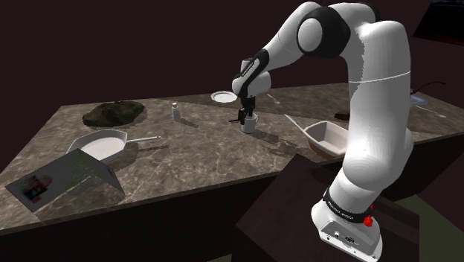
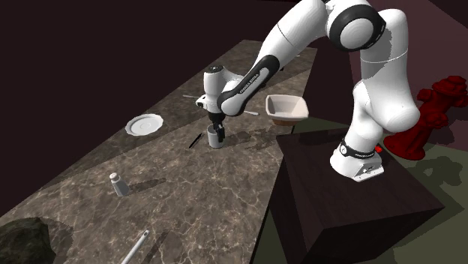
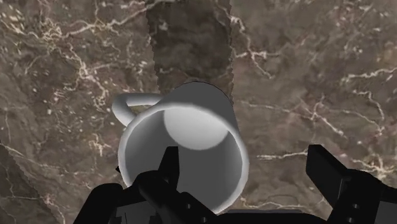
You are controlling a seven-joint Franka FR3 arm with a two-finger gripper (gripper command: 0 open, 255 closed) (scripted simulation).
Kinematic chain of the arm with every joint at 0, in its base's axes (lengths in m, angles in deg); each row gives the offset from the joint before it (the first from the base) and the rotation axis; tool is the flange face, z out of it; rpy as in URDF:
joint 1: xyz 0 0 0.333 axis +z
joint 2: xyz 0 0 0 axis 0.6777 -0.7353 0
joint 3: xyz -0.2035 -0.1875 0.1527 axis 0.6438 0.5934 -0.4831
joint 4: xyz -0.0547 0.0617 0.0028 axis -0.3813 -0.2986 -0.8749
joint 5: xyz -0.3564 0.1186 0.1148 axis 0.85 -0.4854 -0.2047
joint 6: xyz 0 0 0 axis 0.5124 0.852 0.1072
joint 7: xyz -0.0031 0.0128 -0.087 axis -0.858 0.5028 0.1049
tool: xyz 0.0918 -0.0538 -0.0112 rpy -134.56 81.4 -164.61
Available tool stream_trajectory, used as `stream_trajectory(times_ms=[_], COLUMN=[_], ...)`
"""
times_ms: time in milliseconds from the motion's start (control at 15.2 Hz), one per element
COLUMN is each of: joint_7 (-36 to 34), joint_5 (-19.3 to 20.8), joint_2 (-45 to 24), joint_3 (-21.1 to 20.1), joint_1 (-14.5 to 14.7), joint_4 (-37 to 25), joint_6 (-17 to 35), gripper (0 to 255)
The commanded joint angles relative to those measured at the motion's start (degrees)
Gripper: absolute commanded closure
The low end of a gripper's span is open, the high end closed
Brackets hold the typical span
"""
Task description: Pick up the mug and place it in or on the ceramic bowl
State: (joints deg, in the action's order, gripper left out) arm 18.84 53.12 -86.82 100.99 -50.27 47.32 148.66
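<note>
Mug point(image 1: 249, 126) first: where is it?
– You have it upright and empty on the counter point(image 1: 186, 160), its handle on the side away from the outer finger.
– And the tool point(image 1: 247, 117)?
– Released. You've got it pointing down right over the mug, with one finger point(image 3: 167, 167) inside the rim and the other point(image 3: 327, 172) outside. The outer finger is clear of the wall, so nothing is gripped.
– Bowl?
– You'll see the white bowl point(image 1: 327, 138) well apart from the mug, toward the stand point(image 1: 312, 216). A plate point(image 1: 223, 97) lies near the mug on its far side from the stand.
</note>
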Motion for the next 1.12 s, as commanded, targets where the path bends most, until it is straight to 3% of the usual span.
stream_trajectory(times_ms=[0, 726, 792, 1056], joint_7=[0.4, 0.7, 0.7, 0.7], joint_5=[-0.3, -0.8, -0.8, -0.8], joint_2=[-1.1, -2.7, -2.7, -2.7], joint_3=[-0.2, -0.5, -0.5, -0.5], joint_1=[-0.3, -0.6, -0.6, -0.6], joint_4=[0.1, -0.1, -0.1, -0.1], joint_6=[1.2, 2.7, 2.7, 2.7], gripper=[0, 0, 255, 255])
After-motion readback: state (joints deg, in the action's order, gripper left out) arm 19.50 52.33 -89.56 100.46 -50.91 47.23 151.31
